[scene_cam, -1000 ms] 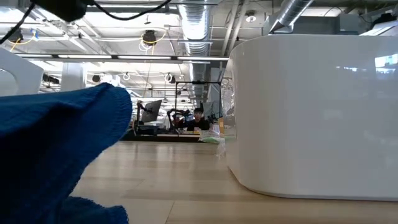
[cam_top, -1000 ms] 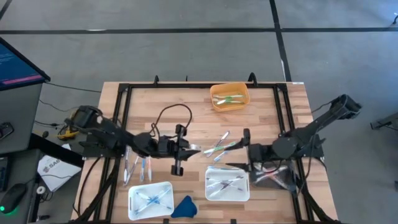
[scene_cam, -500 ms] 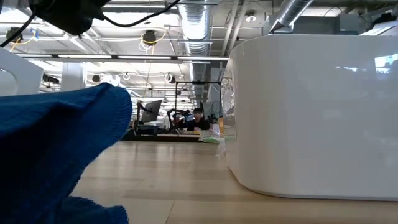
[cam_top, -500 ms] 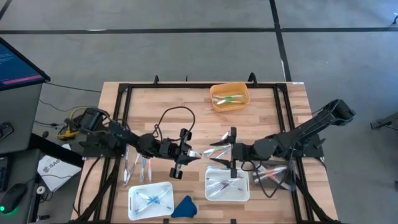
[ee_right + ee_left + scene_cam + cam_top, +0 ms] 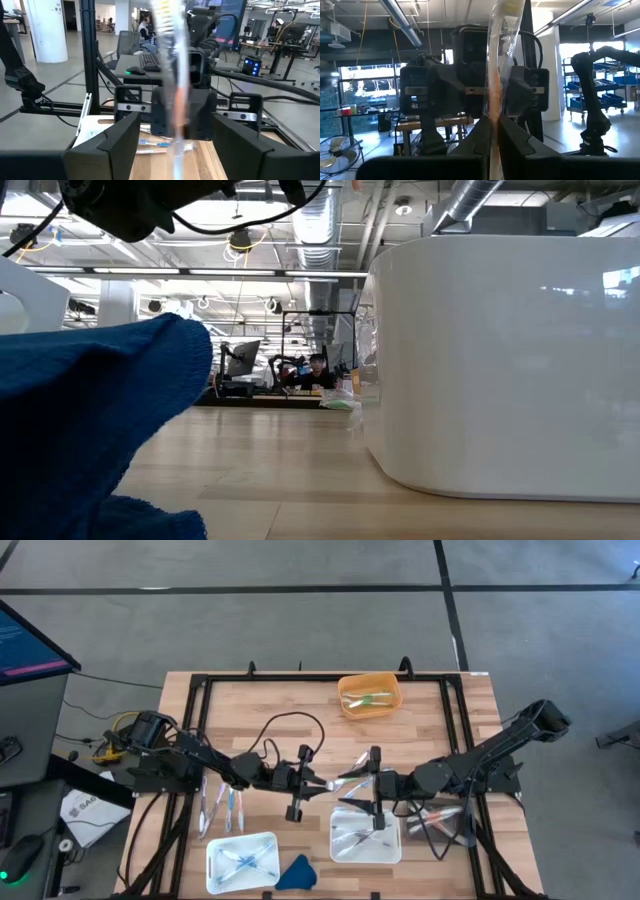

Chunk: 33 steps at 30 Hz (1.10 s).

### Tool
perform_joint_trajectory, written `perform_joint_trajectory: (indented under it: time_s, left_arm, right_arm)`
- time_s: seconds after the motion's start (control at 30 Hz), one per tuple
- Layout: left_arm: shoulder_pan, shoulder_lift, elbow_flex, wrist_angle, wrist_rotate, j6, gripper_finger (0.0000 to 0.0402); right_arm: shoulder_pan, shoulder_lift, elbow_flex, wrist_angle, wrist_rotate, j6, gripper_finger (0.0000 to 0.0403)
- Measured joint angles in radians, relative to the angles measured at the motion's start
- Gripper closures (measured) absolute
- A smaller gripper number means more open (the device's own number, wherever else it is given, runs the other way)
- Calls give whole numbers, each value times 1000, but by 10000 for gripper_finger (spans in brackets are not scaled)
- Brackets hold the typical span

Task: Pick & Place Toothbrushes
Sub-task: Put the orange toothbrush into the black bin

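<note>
Toothbrush point(image 5: 495, 75) pinched in left fingers point(image 5: 512, 145), right fingers point(image 5: 250, 145) spread around it

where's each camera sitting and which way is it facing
High view: above, looking straight down; both arms, left tool, right tool, orange bin.
Low view: at table height, facing the room; blue cloth, white tray, part of an arm at the top.
Left wrist view: on the left arm, facing the right tool; own fingers shut on a wrapped toothbrush.
Right wrist view: on the right arm, facing the left tool; own open fingers.
Both wrist views share that toothbrush.
</note>
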<state>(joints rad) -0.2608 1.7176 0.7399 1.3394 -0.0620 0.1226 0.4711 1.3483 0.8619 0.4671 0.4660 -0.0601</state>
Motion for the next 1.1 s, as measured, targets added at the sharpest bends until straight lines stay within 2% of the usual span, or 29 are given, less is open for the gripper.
perform_joint_trajectory:
  time_s: [0.37, 0.63, 0.83, 1.1]
  left_arm:
    - [-2, 0, 0, -49, -35, 7, 395]
    - [-7, 0, 0, -50, -68, 23, 395]
    - [-7, 0, 1, -48, -149, 22, 395]
    - [-7, 0, 9, -36, -156, -4, 395]
  right_arm:
    - [-33, 0, 0, 13, 0, 0, 170]
    - [-33, 0, 0, 21, -49, 9, 170]
    - [-51, 0, 0, 19, -50, 35, 170]
    - [-63, 0, 0, 11, -50, 50, 171]
